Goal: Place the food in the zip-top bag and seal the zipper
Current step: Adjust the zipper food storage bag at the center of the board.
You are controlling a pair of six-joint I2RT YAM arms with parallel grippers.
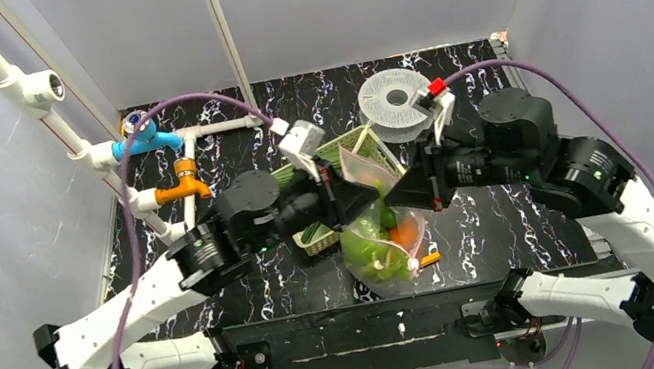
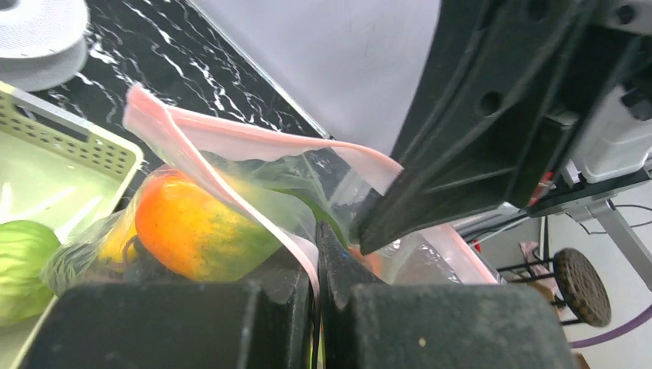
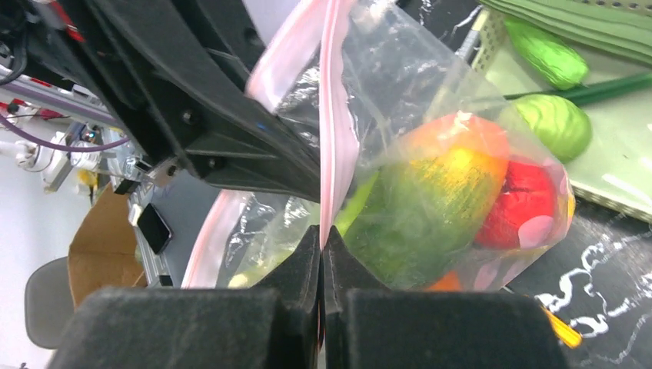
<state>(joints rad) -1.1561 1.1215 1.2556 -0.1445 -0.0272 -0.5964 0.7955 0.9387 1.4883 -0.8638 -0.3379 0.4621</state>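
The clear zip-top bag (image 1: pixel 381 241) hangs between my two grippers at the table's middle, holding green, orange and red food (image 1: pixel 391 234). Its pinkish-red zipper (image 1: pixel 361 160) stands up above the grippers. My left gripper (image 1: pixel 368 196) is shut on the zipper strip (image 2: pixel 231 192) from the left. My right gripper (image 1: pixel 397 199) is shut on the same strip (image 3: pixel 332 131) from the right. In the wrist views an orange-green fruit (image 2: pixel 196 227) and a red piece (image 3: pixel 523 204) show through the plastic. More green food (image 3: pixel 553 123) lies in the pale-green basket (image 1: pixel 322 236).
The basket (image 2: pixel 84 146) sits just left of and behind the bag. A grey round spool (image 1: pixel 395 101) stands at the back. White pipes with blue and orange fittings (image 1: pixel 157 138) run along the left. A small orange item (image 1: pixel 429 258) lies on the table by the bag.
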